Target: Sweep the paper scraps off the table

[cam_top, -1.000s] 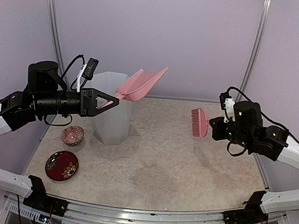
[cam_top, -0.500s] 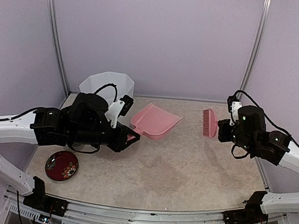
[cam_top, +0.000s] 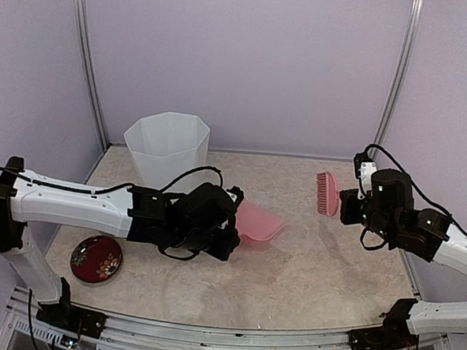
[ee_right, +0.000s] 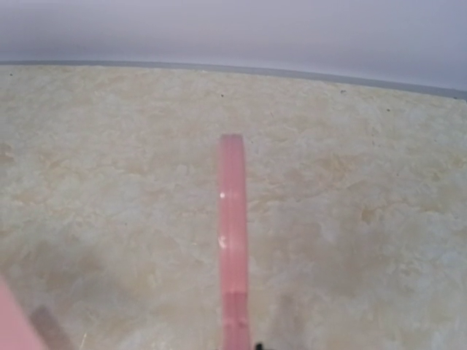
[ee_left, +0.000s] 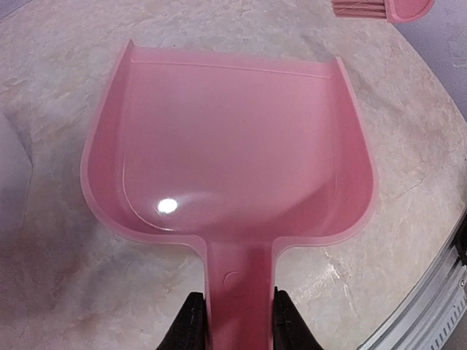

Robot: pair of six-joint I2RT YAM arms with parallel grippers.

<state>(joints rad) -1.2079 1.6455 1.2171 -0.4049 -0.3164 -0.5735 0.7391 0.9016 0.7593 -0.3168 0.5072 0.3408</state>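
Note:
No paper scraps show on the table [cam_top: 330,278] in any view. My left gripper [cam_top: 228,227] is shut on the handle of a pink dustpan [cam_top: 259,223], which sits low at the table's middle with its mouth facing right. In the left wrist view the black fingers [ee_left: 191,324] pinch the handle from both sides and the dustpan [ee_left: 233,160] pan is empty. My right gripper [cam_top: 345,205] is shut on a pink brush [cam_top: 326,193], held upright above the table's right side. The brush [ee_right: 232,219] appears edge-on in the right wrist view.
A tall white bin [cam_top: 168,148] stands at the back left. A red patterned plate [cam_top: 96,259] lies at the front left, near the table's edge. Lilac walls and metal posts close in the back and sides.
My left arm swung the dustpan down from above the bin to the middle of the table. The right arm with the brush shifted only slightly.

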